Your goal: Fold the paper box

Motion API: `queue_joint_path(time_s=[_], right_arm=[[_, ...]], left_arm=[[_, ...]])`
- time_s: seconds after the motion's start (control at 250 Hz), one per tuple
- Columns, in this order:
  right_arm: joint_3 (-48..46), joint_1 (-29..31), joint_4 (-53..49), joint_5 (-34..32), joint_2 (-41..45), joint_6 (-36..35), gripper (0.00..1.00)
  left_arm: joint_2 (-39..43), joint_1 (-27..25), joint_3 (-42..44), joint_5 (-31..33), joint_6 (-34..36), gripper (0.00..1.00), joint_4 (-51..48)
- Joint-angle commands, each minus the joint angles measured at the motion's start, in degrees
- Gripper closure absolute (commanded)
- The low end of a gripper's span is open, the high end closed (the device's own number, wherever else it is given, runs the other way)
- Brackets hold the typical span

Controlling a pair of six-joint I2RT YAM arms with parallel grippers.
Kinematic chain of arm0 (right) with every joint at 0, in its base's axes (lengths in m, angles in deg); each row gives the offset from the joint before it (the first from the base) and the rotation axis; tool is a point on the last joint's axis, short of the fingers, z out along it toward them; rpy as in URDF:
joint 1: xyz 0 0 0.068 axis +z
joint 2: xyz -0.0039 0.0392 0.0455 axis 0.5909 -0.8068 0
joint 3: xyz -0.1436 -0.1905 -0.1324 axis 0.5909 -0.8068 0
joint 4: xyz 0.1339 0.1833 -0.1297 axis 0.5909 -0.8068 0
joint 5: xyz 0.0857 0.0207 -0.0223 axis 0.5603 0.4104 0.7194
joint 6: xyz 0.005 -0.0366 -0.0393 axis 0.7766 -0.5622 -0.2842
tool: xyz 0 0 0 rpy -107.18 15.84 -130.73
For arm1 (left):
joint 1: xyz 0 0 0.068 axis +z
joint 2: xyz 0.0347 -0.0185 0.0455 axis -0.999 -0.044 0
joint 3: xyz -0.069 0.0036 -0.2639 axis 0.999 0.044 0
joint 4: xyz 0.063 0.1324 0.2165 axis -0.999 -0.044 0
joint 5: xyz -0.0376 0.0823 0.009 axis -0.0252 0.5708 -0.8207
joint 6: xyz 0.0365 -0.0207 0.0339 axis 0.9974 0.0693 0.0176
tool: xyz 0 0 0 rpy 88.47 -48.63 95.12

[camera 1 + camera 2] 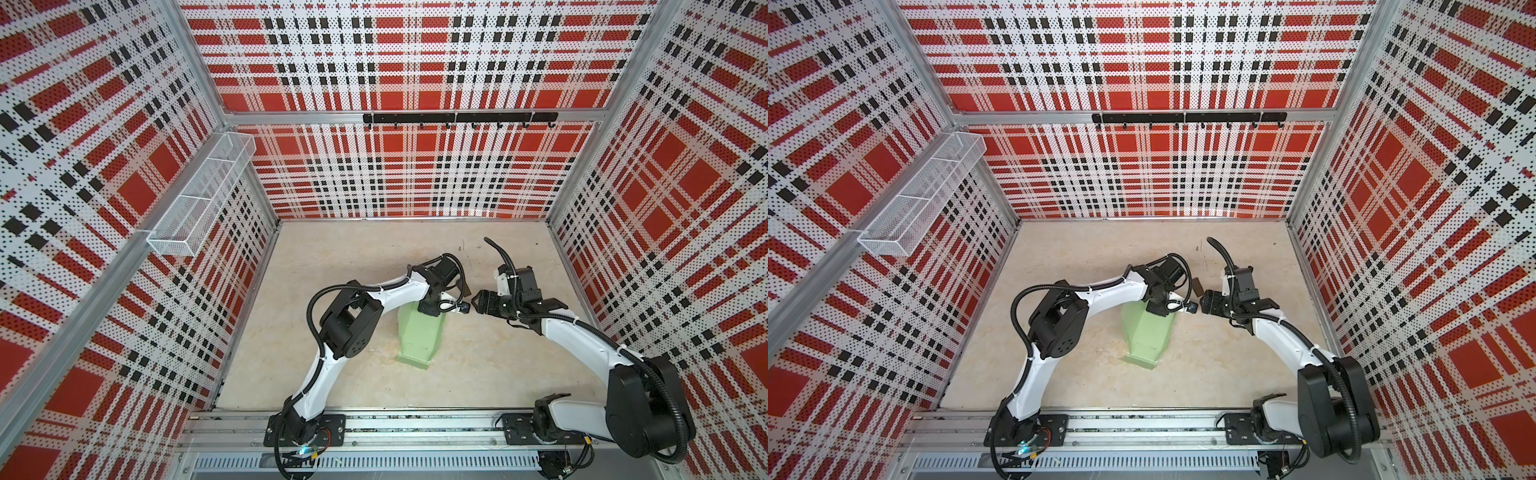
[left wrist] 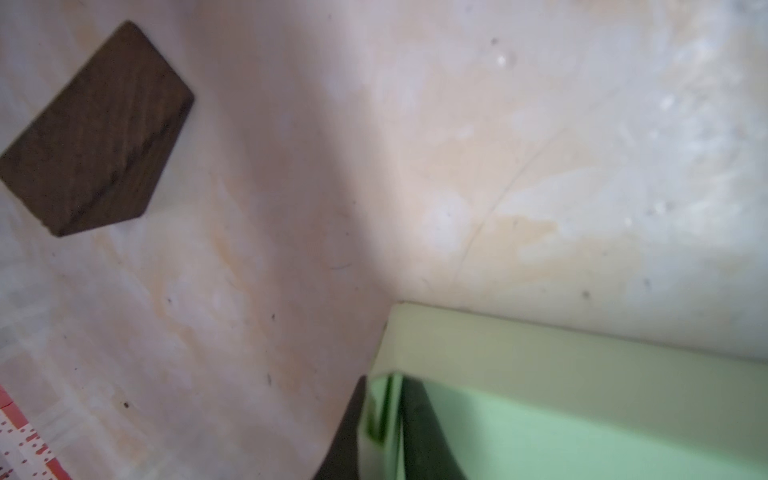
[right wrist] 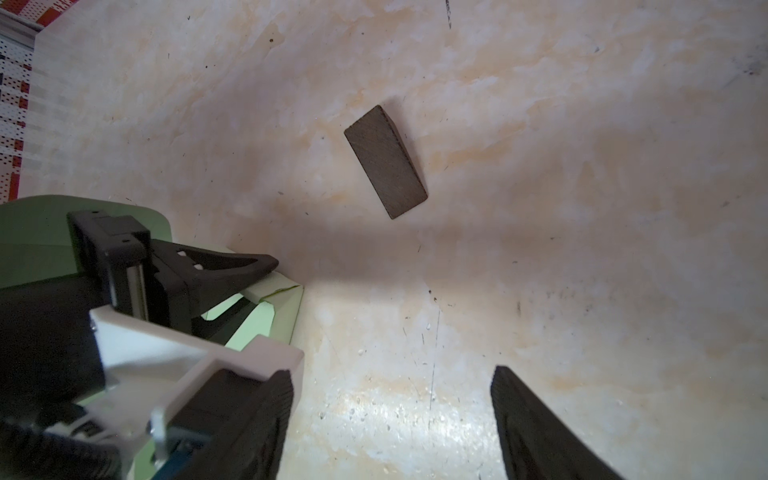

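The paper box [image 1: 417, 340] is pale mint-green cardboard, partly folded, and stands on the table in both top views [image 1: 1146, 336]. My left gripper [image 2: 384, 419] reaches down onto its far end. The two dark fingers stand close together with a folded wall flap [image 2: 382, 407] pinched between them. The right wrist view shows the same grip [image 3: 257, 291] from the side. My right gripper [image 3: 390, 415] hovers just right of the box [image 3: 33, 237]. It is open wide, with only bare table between its fingers. In a top view its tips [image 1: 473, 301] point at the left wrist.
A small dark brown wedge [image 3: 386, 162] lies on the table just beyond both grippers [image 2: 95, 133]. A white wire basket [image 1: 199, 195] hangs on the left wall and a black hook rail [image 1: 457, 117] on the back wall. Plaid walls enclose the table.
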Motion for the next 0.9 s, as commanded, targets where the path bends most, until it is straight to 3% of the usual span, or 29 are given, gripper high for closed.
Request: queue_joint_path(time_s=[0.0, 0.148, 0.184, 0.252, 0.576, 0.716, 0.892], right_arm=[[-0.40, -0.20, 1.98, -0.63, 1.33, -0.98, 0.22], [-0.54, -0.20, 1.80, -0.56, 1.60, -1.07, 0.22], [-0.55, -0.30, 1.80, -0.59, 1.60, -1.12, 0.22], [-0.58, -0.42, 1.63, -0.65, 1.68, -1.21, 0.22], [-0.70, -0.48, 1.98, -0.34, 1.68, -0.96, 0.22], [-0.88, -0.55, 1.98, -0.57, 1.94, -1.07, 0.22], [-1.19, -0.72, 2.33, -0.39, 1.99, -1.05, 0.21]], left_arm=[[-4.18, -1.16, 0.33, -5.65, -1.80, 0.83, -3.66], [-4.86, -1.29, 0.71, -5.72, -2.63, 0.75, -3.44], [-4.86, -1.34, 0.89, -5.83, -2.56, 0.79, -3.48], [-4.87, -1.29, 1.01, -5.87, -2.59, 1.00, -3.48], [-4.30, -1.55, -0.38, -5.96, -3.69, 1.00, -3.57], [-3.77, -1.60, -2.04, -8.81, -5.90, 0.81, -4.35], [-3.77, -1.47, -2.93, -11.13, -7.36, 0.72, -4.58]])
